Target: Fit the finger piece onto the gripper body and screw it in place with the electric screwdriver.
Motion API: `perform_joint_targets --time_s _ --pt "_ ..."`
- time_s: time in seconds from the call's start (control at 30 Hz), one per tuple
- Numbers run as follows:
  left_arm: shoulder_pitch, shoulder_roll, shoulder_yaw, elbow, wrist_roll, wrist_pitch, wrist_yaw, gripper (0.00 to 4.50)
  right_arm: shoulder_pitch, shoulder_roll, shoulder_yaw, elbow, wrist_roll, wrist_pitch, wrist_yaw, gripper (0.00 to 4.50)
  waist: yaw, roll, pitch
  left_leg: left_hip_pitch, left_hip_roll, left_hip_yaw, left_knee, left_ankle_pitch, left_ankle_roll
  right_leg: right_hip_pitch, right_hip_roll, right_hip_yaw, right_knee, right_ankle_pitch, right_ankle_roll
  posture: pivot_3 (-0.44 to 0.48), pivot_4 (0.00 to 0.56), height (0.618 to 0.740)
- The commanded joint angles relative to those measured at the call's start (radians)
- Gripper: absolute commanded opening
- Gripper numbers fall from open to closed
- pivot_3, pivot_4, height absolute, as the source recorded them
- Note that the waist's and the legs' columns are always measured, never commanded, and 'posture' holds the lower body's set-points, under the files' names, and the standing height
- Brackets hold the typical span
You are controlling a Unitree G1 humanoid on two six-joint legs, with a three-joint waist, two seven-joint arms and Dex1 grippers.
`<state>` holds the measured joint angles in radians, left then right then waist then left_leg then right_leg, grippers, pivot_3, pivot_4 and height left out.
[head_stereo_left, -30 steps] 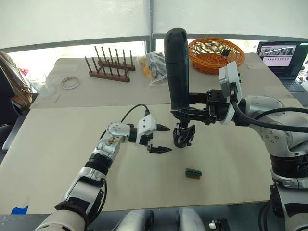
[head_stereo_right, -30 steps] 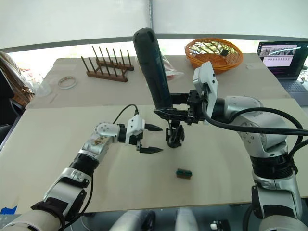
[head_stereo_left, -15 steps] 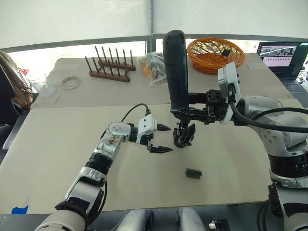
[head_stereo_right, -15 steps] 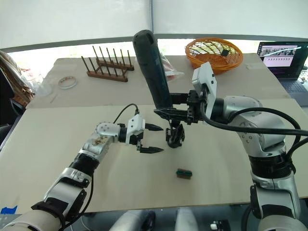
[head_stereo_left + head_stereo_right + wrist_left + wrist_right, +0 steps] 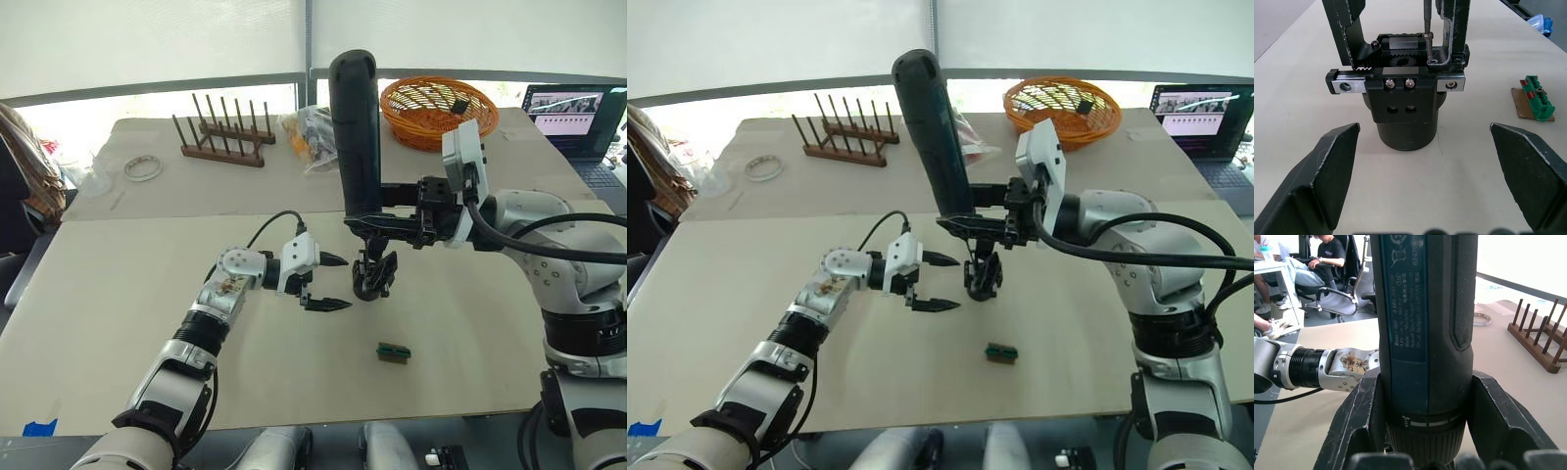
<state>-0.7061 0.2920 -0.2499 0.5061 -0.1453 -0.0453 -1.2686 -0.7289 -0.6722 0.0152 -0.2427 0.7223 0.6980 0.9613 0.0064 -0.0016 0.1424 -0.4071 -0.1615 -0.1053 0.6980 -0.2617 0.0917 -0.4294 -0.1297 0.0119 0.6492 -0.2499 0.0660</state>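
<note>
Behind, an orange wicker basket (image 5: 438, 111) sat on the far table with a small dark item in it, too small to identify. A wooden peg rack (image 5: 223, 137) and a roll of tape (image 5: 143, 168) lay on that same far table, and an open laptop (image 5: 578, 119) stood at its right end.

The electric screwdriver (image 5: 1422, 323) carried a blue label reading "Bosch GO" with finer print below that could not be made out. The right gripper (image 5: 392, 227) was clamped around its lower barrel, holding it upright with the forearm reaching in level from the right. Its thin metal bit (image 5: 1426, 22) came down onto the top of the gripper body (image 5: 1406, 110), beside the finger piece (image 5: 1452, 29) seated there.

The gripper body stood on the near table (image 5: 118, 323). The left gripper (image 5: 328, 282) hovered just beside it, fingers spread wide and empty, arm stretched forward. A small green part (image 5: 394, 352) lay nearer the robot.
</note>
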Motion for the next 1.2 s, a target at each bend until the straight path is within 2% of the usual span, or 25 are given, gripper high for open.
perform_joint_targets --time_s 0.03,1.2 --pt "-0.02 -0.006 0.003 -0.026 -0.005 -0.011 0.001 4.5 -0.032 -0.006 -0.04 -0.031 0.02 -0.004 0.01 1.91 0.0 0.0 0.0 0.0 0.0 0.0 0.0 0.0 0.0 0.0 0.0 0.0 0.0 0.0 0.0 0.0 0.15 0.74" --pt "-0.023 -0.016 0.005 -0.014 0.002 -0.018 0.005 4.5 -0.002 -0.002 -0.041 -0.032 -0.021 -0.026 0.046 1.91 0.0 0.0 0.0 0.0 0.0 0.0 0.0 0.0 0.0 0.0 0.0 0.0 0.0 0.0 0.0 0.0 0.15 0.74"
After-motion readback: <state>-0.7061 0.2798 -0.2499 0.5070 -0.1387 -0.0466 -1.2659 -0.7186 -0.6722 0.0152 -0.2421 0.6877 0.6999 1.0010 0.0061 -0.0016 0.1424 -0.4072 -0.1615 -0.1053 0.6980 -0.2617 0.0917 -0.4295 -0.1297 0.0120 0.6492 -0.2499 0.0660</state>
